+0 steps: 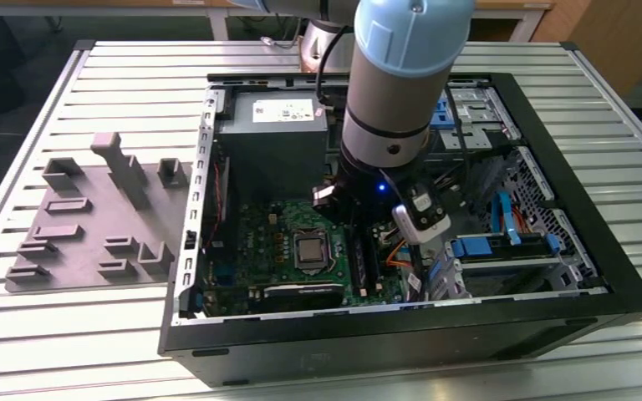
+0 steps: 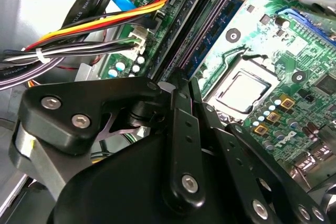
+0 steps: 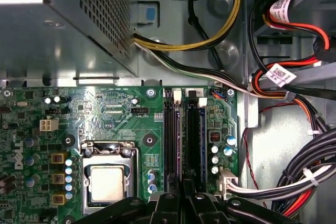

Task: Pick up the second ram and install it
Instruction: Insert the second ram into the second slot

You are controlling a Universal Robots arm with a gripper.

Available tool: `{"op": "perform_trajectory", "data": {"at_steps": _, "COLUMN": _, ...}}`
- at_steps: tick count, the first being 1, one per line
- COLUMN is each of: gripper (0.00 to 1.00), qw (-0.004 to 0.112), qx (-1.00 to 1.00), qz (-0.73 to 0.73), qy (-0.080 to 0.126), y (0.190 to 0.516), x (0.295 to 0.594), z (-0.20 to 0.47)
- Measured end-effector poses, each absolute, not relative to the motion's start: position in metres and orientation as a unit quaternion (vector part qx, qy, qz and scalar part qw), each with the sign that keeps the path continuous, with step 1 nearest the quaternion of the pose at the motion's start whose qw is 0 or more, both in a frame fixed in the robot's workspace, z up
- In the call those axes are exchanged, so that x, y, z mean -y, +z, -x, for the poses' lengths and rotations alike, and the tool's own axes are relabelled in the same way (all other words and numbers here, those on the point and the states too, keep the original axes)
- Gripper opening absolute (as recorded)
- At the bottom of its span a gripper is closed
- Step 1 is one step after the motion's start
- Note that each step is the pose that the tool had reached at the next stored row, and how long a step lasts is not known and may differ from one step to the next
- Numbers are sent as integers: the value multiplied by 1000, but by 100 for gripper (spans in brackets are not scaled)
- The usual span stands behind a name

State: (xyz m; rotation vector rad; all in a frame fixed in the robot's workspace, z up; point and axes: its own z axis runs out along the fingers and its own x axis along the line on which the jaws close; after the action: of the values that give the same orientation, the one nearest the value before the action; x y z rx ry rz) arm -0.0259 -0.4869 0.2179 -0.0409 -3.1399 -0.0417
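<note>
Exterior view: one open computer case [image 1: 410, 338] lies on the slatted worktop [image 1: 76, 334], with one grey moulded tray [image 1: 87, 217] beside it on the exterior view's left. One robot arm [image 1: 394, 83] reaches down into the case, over the green motherboard [image 1: 265, 234] and next to its single processor socket [image 1: 312, 249].

In the second wrist view, the gripper [image 2: 178, 86] has its black fingers [image 2: 181, 129] drawn together with no gap showing. Their tips sit at the near end of the long black memory slots [image 2: 184, 24]. Two ram sticks stand seated in slots: thin, bluish-green boards carrying small dark chips. Whether the fingers pinch one cannot be told. One bundle of coloured cables [image 2: 105, 24] runs alongside.

In the first wrist view, the ram sticks run straight away from the closed gripper [image 3: 184, 196], on either side of an unfilled black slot [image 3: 170, 140]. One metal power supply [image 3: 68, 19] sits beyond the board.
</note>
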Motion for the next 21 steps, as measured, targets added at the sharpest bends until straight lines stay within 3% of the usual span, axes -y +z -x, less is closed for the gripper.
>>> {"op": "perform_trajectory", "data": {"at_steps": 21, "gripper": 14, "qw": 1, "qx": 1000, "qz": 13, "qy": -17, "y": 214, "x": 487, "z": 26}}
